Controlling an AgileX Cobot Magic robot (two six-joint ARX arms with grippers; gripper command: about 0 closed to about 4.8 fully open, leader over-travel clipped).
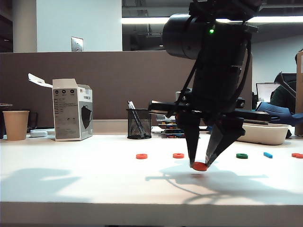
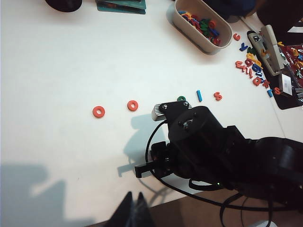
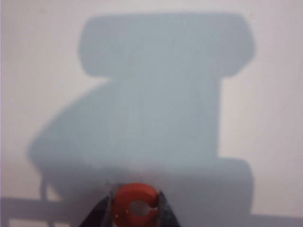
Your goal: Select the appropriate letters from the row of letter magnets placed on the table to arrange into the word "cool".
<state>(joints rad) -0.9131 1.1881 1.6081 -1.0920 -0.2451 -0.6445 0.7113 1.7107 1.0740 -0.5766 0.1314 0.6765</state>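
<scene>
My right gripper (image 1: 200,163) points down at the middle of the white table (image 1: 71,179), shut on a red-orange letter C (image 1: 200,166). The right wrist view shows that C (image 3: 136,205) pinched between the two fingers, low over the table. Behind it lies the row of letter magnets: two red-orange rings (image 1: 141,156) (image 1: 178,155), a dark green ring (image 1: 242,155), a light-blue bar (image 1: 268,154) and a red piece (image 1: 297,155). In the left wrist view my left gripper (image 2: 134,201) hangs shut and empty near the table's front edge, away from the rings (image 2: 98,111) (image 2: 132,105).
A paper cup (image 1: 15,125), a white box (image 1: 72,109) and a mesh pen holder (image 1: 139,123) stand along the back. A beige tray (image 2: 182,20) holds several letters, with loose letters (image 2: 253,66) beside it. The right arm (image 2: 203,142) partly covers the green ring (image 2: 181,99).
</scene>
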